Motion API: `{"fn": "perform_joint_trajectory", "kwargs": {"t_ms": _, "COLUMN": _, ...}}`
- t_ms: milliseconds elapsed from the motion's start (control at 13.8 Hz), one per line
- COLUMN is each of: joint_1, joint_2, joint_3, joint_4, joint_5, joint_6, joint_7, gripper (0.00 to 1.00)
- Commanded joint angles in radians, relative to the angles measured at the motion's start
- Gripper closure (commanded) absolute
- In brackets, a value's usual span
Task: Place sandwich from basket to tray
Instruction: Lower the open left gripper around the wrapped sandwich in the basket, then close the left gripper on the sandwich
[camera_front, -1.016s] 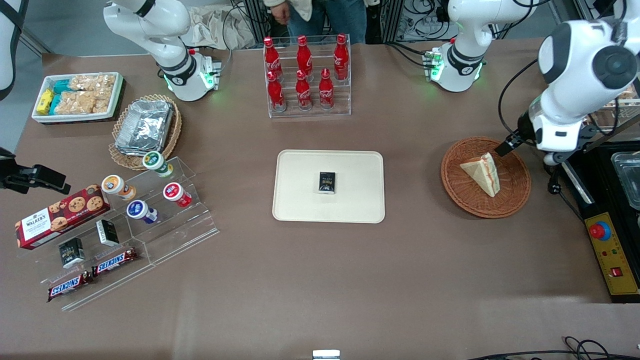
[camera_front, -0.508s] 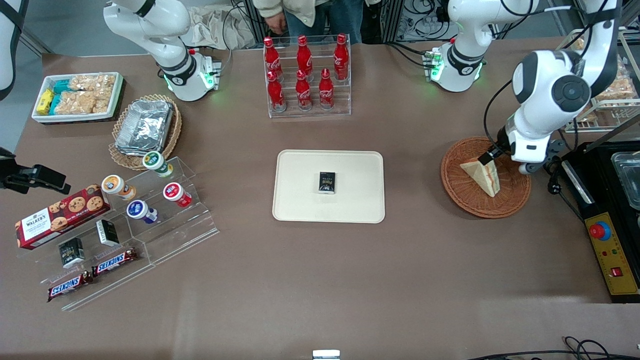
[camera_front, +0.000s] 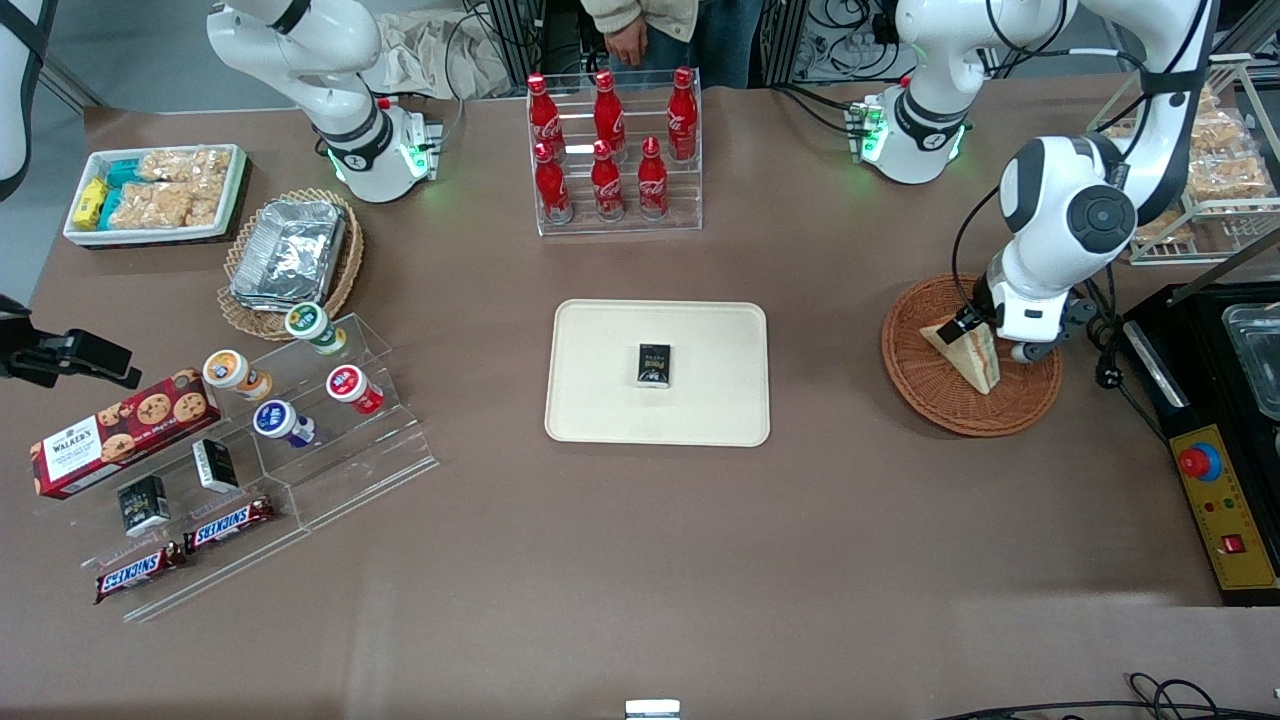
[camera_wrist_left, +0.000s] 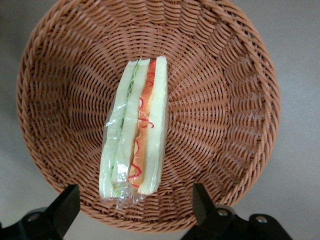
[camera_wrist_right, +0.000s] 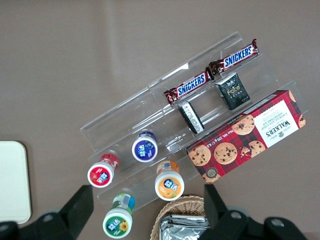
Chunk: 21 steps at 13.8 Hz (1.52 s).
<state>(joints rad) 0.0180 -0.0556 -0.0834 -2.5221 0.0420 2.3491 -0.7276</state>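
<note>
The sandwich (camera_front: 968, 356) is a wrapped white-bread wedge with red-orange and green filling, lying in the round reddish-brown wicker basket (camera_front: 925, 398) toward the working arm's end of the table. In the left wrist view the sandwich (camera_wrist_left: 136, 145) lies on its side in the basket (camera_wrist_left: 225, 100), cut edge up. My gripper (camera_front: 972, 324) hangs open just above the sandwich's wide end, touching nothing. Its black fingers (camera_wrist_left: 64, 206) stand wide apart, one to each side of the sandwich's end, around the gripper's middle (camera_wrist_left: 134, 207). The cream tray (camera_front: 610, 405) lies mid-table with a small black box (camera_front: 654, 364) on it.
A clear rack of red bottles (camera_front: 612, 150) stands farther from the camera than the tray. A black machine with a yellow panel and red button (camera_front: 1200, 462) sits beside the basket at the working arm's end. A wire rack of snacks (camera_front: 1215, 160) stands above it.
The arm has come lower over the basket, bringing the open gripper down to just above the sandwich.
</note>
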Motion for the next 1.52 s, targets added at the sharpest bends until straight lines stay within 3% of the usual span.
{"fn": "perform_joint_trajectory", "kwargs": {"t_ms": 0, "joint_1": 0.007, "joint_2": 0.016, "joint_3": -0.006, "joint_4": -0.026, "joint_5": 0.019, "joint_6": 0.061, "joint_7": -0.024, "gripper": 0.00}}
{"fn": "perform_joint_trajectory", "kwargs": {"t_ms": 581, "joint_1": 0.011, "joint_2": 0.066, "joint_3": -0.001, "joint_4": -0.050, "joint_5": 0.019, "joint_6": 0.150, "joint_7": -0.019, "gripper": 0.00}}
{"fn": "perform_joint_trajectory", "kwargs": {"t_ms": 726, "joint_1": 0.013, "joint_2": 0.080, "joint_3": 0.001, "joint_4": -0.050, "joint_5": 0.019, "joint_6": 0.165, "joint_7": -0.019, "gripper": 0.05}}
{"fn": "perform_joint_trajectory", "kwargs": {"t_ms": 798, "joint_1": 0.023, "joint_2": 0.085, "joint_3": 0.001, "joint_4": -0.050, "joint_5": 0.019, "joint_6": 0.171, "joint_7": -0.016, "gripper": 0.11}}
{"fn": "perform_joint_trajectory", "kwargs": {"t_ms": 871, "joint_1": 0.042, "joint_2": 0.085, "joint_3": 0.001, "joint_4": -0.052, "joint_5": 0.021, "joint_6": 0.182, "joint_7": -0.007, "gripper": 0.30}}
{"fn": "perform_joint_trajectory", "kwargs": {"t_ms": 1016, "joint_1": 0.048, "joint_2": 0.089, "joint_3": 0.001, "joint_4": -0.061, "joint_5": 0.021, "joint_6": 0.202, "joint_7": 0.001, "gripper": 0.72}}
{"fn": "perform_joint_trajectory", "kwargs": {"t_ms": 1089, "joint_1": 0.048, "joint_2": 0.094, "joint_3": 0.001, "joint_4": -0.060, "joint_5": 0.021, "joint_6": 0.202, "joint_7": 0.001, "gripper": 1.00}}
{"fn": "perform_joint_trajectory", "kwargs": {"t_ms": 1452, "joint_1": 0.039, "joint_2": 0.071, "joint_3": -0.002, "joint_4": -0.055, "joint_5": 0.047, "joint_6": 0.171, "joint_7": 0.001, "gripper": 1.00}}
